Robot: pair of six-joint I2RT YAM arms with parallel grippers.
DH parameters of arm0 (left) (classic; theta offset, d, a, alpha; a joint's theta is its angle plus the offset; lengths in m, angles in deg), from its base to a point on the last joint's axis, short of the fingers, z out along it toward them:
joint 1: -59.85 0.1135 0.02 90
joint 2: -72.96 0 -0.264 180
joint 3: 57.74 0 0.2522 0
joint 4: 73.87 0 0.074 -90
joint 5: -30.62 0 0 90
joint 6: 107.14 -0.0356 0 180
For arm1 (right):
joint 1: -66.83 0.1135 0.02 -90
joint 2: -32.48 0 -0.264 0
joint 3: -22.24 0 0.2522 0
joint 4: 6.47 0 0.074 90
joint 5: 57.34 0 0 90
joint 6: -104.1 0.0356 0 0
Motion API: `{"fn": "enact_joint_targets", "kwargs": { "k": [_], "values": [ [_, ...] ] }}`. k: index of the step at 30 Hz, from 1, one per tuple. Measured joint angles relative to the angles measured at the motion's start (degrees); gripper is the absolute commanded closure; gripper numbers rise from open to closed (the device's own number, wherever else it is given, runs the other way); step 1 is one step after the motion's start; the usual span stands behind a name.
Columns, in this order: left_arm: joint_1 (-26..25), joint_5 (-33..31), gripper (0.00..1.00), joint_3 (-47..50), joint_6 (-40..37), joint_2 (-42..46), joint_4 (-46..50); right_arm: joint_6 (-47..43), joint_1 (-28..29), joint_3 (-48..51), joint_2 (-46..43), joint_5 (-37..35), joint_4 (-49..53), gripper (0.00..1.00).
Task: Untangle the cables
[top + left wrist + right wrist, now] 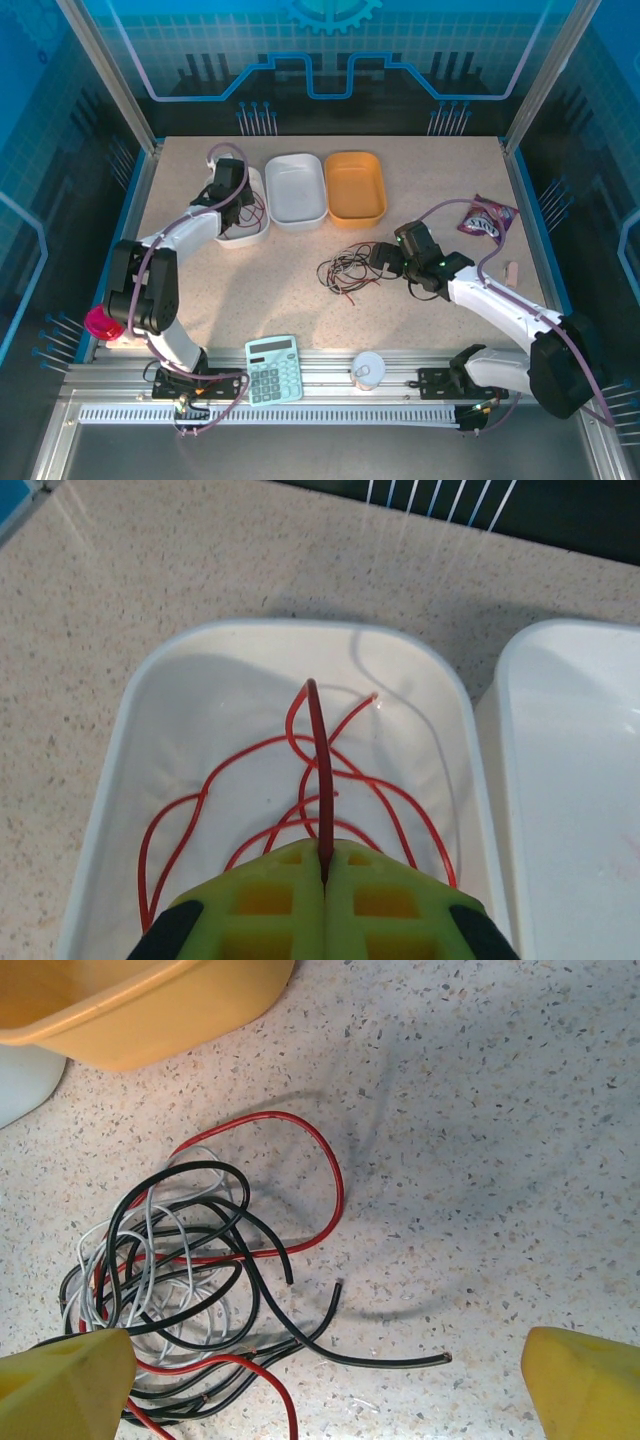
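Speckled tabletop (pixel 480 1110) open beside tangled cables (pixel 185 1265)

White tub (pixel 130 710) sits directly under left gripper (pixel 325 865). Second white tub (pixel 560 780) is just beside it, to that gripper's right. Orange tub (pixel 130 1010) is ahead-left of right gripper (pixel 325 1380). Purple snack packet (pixel 487 216) lies off to right gripper's right, with a small pale stick (pixel 513 271) nearer on the same side. Calculator (pixel 273 368) and white round cup-like thing (pixel 368 370) are on the metal rail (pixel 330 392), behind both grippers. Pink round object (pixel 100 322) is well behind left gripper, at the edge of the speckled table (pixel 440 170).
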Motion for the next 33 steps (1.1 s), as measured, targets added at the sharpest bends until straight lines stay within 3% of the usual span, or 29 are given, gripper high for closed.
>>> {"fn": "enact_joint_targets", "kwargs": {
  "k": [10, 14, 23, 28, 33],
  "values": [
    [0.2, 0.0, 0.83, 0.7, 2.8, -1.1, 0.7, 0.0, 0.0, 0.0, 0.0, 0.0, 0.0, 0.0],
    [0.7, 0.2, 0.73, 0.7, 4.5, -1.1, 1.6, 0.0, 0.0, 0.0, 0.0, 0.0, 0.0, 0.0],
    [1.1, 0.7, 0.29, 0.7, 6.2, -2.0, 3.9, -0.1, 0.0, -0.1, 1.8, 0.2, 0.0, 0.0],
    [1.7, 0.7, 0.17, -0.5, 5.7, -2.2, 5.7, -0.3, 0.0, -0.3, 2.3, 0.2, 0.0, 0.0],
    [2.8, 0.5, 0.15, -4.8, 5.3, -3.0, 7.3, -0.5, 0.0, -1.0, 2.8, 0.2, -0.1, 0.0]
  ]
}}
